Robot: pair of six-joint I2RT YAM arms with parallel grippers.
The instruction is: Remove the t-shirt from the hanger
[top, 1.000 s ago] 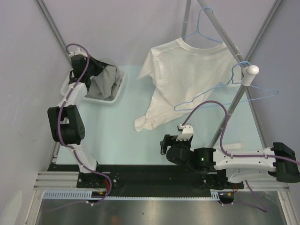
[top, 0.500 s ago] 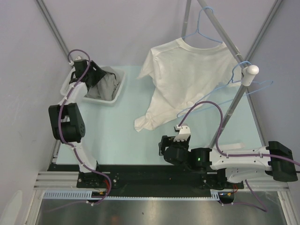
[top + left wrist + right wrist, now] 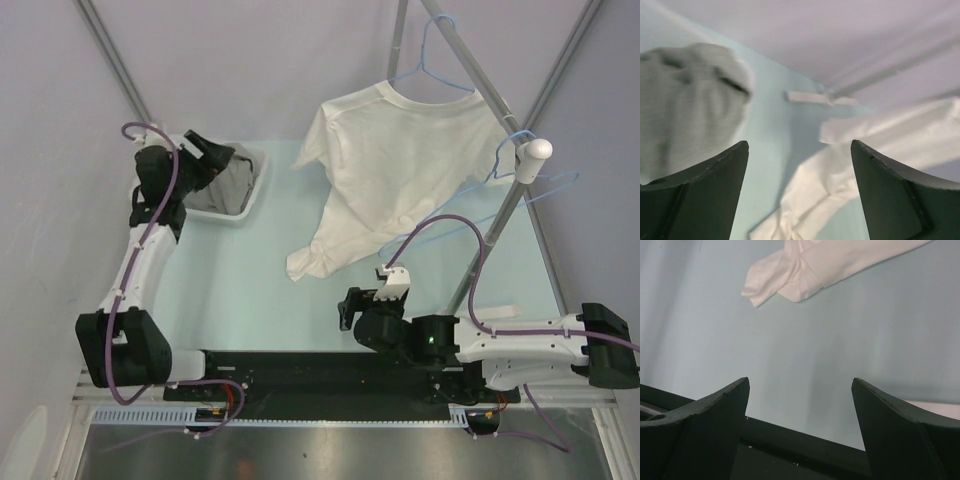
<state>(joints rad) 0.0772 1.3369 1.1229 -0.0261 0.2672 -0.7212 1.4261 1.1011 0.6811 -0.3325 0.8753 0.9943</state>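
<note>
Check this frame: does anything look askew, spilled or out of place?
The white t-shirt hangs skewed from its blue hanger, its lower corner bunched on the table. An empty blue hanger tilts beside it. Nothing looks spilled or damaged.

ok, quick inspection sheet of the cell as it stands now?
Surface: pale green table, no marks seen.
Job's things: white t-shirt on blue hanger on the rack, hem on the table.
Clutter: bin far left holding grey garment; spare hanger on rack.
Tools: left tool open, empty, by the bin; right tool open, empty, over near table.
Cables: purple cable on each arm; right one arcs near spare hanger.
Surroundings: plain walls, rack poles.
</note>
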